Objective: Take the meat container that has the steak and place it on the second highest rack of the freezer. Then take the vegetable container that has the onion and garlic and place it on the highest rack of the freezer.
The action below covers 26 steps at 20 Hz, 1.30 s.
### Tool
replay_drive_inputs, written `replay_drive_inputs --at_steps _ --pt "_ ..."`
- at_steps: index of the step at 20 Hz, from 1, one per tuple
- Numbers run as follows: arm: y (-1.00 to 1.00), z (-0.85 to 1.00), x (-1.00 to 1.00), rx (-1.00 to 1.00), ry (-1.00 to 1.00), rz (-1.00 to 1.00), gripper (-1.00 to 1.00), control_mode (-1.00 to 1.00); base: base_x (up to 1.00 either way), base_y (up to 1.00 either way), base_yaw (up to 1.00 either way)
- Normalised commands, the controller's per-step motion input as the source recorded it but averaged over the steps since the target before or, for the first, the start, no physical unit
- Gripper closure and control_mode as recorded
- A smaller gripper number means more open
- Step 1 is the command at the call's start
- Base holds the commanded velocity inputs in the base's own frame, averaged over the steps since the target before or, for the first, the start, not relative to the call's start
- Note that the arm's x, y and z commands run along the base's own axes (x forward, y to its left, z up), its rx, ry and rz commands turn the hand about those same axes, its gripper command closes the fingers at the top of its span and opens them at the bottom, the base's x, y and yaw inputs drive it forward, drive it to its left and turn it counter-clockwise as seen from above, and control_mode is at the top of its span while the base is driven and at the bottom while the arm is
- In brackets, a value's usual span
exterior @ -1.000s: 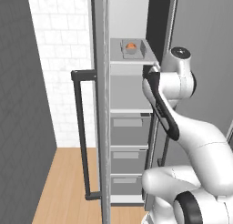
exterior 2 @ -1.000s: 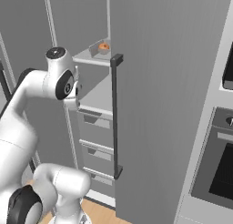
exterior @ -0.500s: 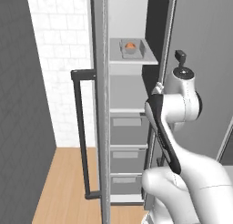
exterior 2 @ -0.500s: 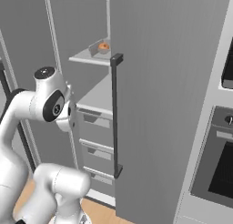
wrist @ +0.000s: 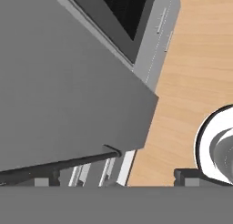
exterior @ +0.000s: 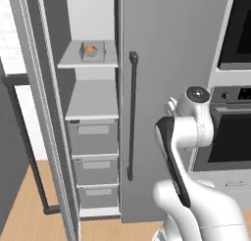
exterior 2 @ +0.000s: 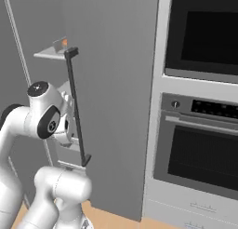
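View swung right; pale vegetable container (exterior: 92, 51) holds orange onion (exterior: 90, 48).

Both base views look forward from behind the arm (left and right sides), sharing the freezer (exterior: 98, 112) and oven (exterior 2: 204, 144). The hand view looks steeply down along the cabinet front to the floor (wrist: 195, 73).

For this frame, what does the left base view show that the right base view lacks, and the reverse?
Left base view more fully: the freezer's open interior, with the vegetable container and onion on the top shelf, a bare shelf below, and three drawer fronts. Right base view more fully: the lower oven's door and control panel. Both: the long dark door handle, the upper oven and the white arm.
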Motion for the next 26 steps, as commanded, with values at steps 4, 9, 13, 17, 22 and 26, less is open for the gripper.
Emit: replay_drive_inputs --at_steps 4,9,13,17,22,26 --pt "0.0 0.0 0.0 0.0 0.0 0.0 -1.0 1.0 0.0 -1.0 -0.14" --pt "0.0 0.0 0.0 0.0 0.0 0.0 -1.0 1.0 0.0 -1.0 -0.13" --pt "0.0 0.0 0.0 0.0 0.0 0.0 -1.0 1.0 0.0 -1.0 -0.1" --pt "0.0 0.0 0.0 0.0 0.0 0.0 -1.0 1.0 0.05 -1.0 -0.06" --pt "0.0 0.0 0.0 0.0 0.0 0.0 -1.0 1.0 0.23 -1.0 -0.01" --pt "0.0 0.0 0.0 0.0 0.0 0.0 -1.0 1.0 0.39 -1.0 0.0"
